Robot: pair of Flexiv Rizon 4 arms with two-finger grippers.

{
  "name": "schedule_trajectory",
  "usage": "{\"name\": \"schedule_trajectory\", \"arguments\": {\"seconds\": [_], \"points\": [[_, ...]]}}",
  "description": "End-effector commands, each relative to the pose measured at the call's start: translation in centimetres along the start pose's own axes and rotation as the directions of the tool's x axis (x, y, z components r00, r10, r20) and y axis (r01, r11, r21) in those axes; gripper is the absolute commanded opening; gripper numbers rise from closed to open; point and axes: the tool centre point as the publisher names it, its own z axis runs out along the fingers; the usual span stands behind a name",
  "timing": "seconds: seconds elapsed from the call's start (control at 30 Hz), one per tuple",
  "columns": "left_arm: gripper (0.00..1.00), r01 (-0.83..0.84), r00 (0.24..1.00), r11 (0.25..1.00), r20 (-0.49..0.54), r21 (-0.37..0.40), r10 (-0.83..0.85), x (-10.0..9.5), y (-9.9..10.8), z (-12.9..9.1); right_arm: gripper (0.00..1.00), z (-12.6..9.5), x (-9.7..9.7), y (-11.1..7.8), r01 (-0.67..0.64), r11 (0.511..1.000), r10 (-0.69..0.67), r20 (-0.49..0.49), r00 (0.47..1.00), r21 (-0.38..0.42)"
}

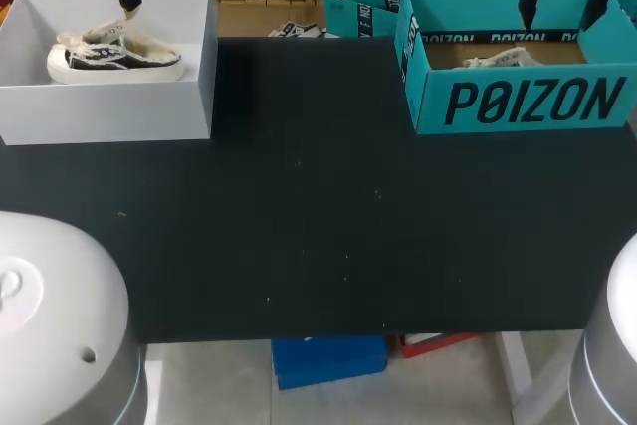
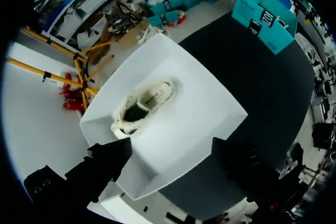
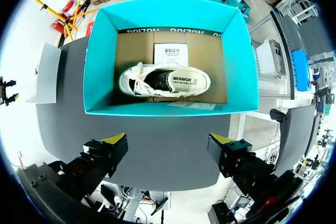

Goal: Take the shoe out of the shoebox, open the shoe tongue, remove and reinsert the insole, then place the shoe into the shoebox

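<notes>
Left gripper (image 2: 170,149): jaws wide open, empty, above white box (image 2: 205,108).
Right gripper (image 3: 168,142): jaws wide open, empty, above teal shoebox (image 3: 100,51).
Shoes: 1 sneaker (image 2: 142,107) inside white box; 1 cream shoe (image 3: 164,81) flat inside teal shoebox.

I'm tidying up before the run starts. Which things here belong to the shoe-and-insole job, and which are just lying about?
Job:
- white shoebox
- black-and-white shoe inside it
- teal shoebox
- cream shoe inside it

Lying about:
- printed card on the teal shoebox's floor, beside the cream shoe
- paper slip along the same floor
</notes>
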Motion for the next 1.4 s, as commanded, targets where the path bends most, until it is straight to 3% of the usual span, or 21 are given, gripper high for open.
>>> {"name": "schedule_trajectory", "arguments": {"seconds": [0.03, 0.2, 0.37, 0.77, 0.97, 1.03, 1.13, 1.2, 1.4], "points": [[1.0, -0.519, 0.848, 0.833, -0.009, 0.191, 0.53, -1.4, 1.3, 1.1, 1.0, 0.0, 0.0, 0.1, 0.0, 1.0, 0.0, 0.0, 1.0, 0.001], [1.0, -0.579, 0.79, 0.786, -0.088, 0.217, 0.606, -2.9, 2.6, 2.7, 1.0, 0.0, 0.0, 0.1, 0.0, 1.0, 0.0, 0.0, 1.0, 0.001], [1.0, -0.638, 0.744, 0.757, -0.137, 0.142, 0.654, -4.5, 3.9, 5.1, 1.0, 0.0, 0.0, 0.1, 0.0, 1.0, 0.0, 0.0, 1.0, 0.001], [1.0, -0.669, 0.726, 0.741, -0.166, 0.058, 0.668, -6.3, 2.9, 8.4, 1.0, 0.0, 0.0, 0.1, 0.0, 1.0, 0.0, 0.0, 1.0, 0.001], [0.89, -0.679, 0.717, 0.732, -0.166, 0.049, 0.677, -6.8, 2.0, 9.8, 1.0, 0.0, 0.0, 0.1, 0.0, 1.0, 0.0, 0.0, 1.0, 0.001], [0.76, -0.691, 0.709, 0.722, -0.165, 0.036, 0.686, -6.9, 1.7, 10.4, 1.0, 0.0, 0.0, 0.1, 0.0, 1.0, 0.0, 0.0, 1.0, 0.001], [0.71, -0.689, 0.71, 0.724, -0.166, 0.034, 0.684, -7.1, 1.3, 11.3, 1.0, 0.0, 0.0, 0.1, 0.0, 1.0, 0.0, 0.0, 1.0, 0.001], [0.6, -0.696, 0.706, 0.717, -0.159, 0.02, 0.69, -7.2, 1.1, 12.2, 1.0, 0.0, 0.0, 0.1, 0.0, 1.0, 0.0, 0.0, 1.0, 0.001], [0.6, -0.699, 0.702, 0.715, -0.178, 0.012, 0.689, -7.3, 0.9, 14.3, 1.0, 0.0, 0.0, 0.1, 0.0, 1.0, 0.0, 0.0, 1.0, 0.001]]}}
